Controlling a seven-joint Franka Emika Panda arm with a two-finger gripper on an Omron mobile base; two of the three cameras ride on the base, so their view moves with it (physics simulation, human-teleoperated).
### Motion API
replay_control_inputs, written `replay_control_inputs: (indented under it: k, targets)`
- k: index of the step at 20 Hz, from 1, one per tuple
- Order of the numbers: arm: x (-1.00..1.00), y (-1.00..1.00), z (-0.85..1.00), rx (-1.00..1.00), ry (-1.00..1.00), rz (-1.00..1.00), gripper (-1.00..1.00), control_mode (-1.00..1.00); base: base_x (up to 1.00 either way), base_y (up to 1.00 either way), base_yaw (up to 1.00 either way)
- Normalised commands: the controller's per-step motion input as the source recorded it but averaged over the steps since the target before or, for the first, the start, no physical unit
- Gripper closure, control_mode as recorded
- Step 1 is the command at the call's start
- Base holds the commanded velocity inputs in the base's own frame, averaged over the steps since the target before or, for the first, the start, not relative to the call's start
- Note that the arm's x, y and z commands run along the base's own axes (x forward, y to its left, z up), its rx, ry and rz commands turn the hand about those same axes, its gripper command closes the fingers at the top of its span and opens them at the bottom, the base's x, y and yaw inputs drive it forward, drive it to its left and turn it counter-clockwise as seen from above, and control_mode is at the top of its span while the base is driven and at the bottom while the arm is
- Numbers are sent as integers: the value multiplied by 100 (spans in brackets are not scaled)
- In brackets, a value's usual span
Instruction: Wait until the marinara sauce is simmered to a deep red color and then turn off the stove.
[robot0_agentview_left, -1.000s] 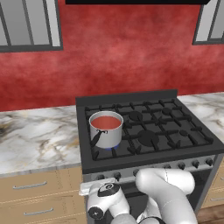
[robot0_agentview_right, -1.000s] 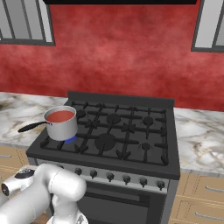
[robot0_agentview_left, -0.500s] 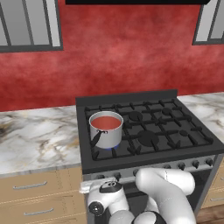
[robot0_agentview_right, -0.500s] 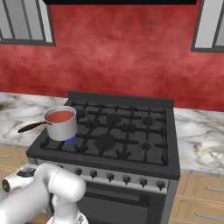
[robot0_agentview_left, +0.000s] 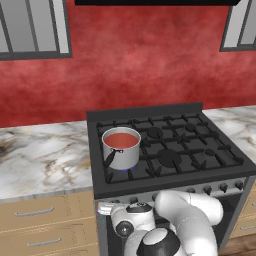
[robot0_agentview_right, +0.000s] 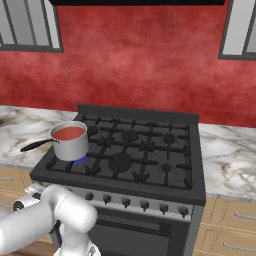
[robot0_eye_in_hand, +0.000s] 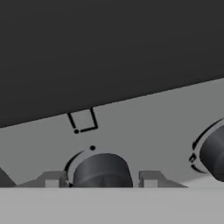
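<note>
The sauce (robot0_agentview_left: 121, 140) sits as a smooth orange-red disc inside a small shiny steel saucepan (robot0_agentview_left: 122, 152) on the front left burner of the stove (robot0_agentview_left: 170, 150), a blue flame showing beneath it. The stove is black, with dark grates and dark knobs (robot0_agentview_right: 125, 202) along its silver front strip.

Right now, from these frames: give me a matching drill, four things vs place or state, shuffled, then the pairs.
Things:
1. marinara sauce
2. saucepan handle
3. blue flame
4. knob

Places or states:
A. under the saucepan, on the burner at the near left of the stove
B. close ahead of the gripper, on the silver front strip
C. orange-red, inside the saucepan
D. dark, sticking out past the stove's left edge over the marble counter

Pairs: 1-C, 2-D, 3-A, 4-B
</note>
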Motion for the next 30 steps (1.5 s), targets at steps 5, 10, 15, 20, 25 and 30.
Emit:
replay_control_inputs:
  k: [5, 10, 15, 20, 25, 30]
  targets:
    - [-23, -36, -35, 38, -9, -40, 100, -100, 0, 0, 0]
    - [-22, -32, -41, 38, -16, -45, 100, -100, 0, 0, 0]
    - [-16, -19, -53, 36, -26, -52, 100, -100, 0, 0, 0]
    - [-17, -11, -70, 40, -35, -60, 100, -100, 0, 0, 0]
    - [-7, 0, -75, 45, -39, -66, 100, -100, 0, 0, 0]
    - [-1, 0, -73, 49, -38, -69, 100, -100, 0, 0, 0]
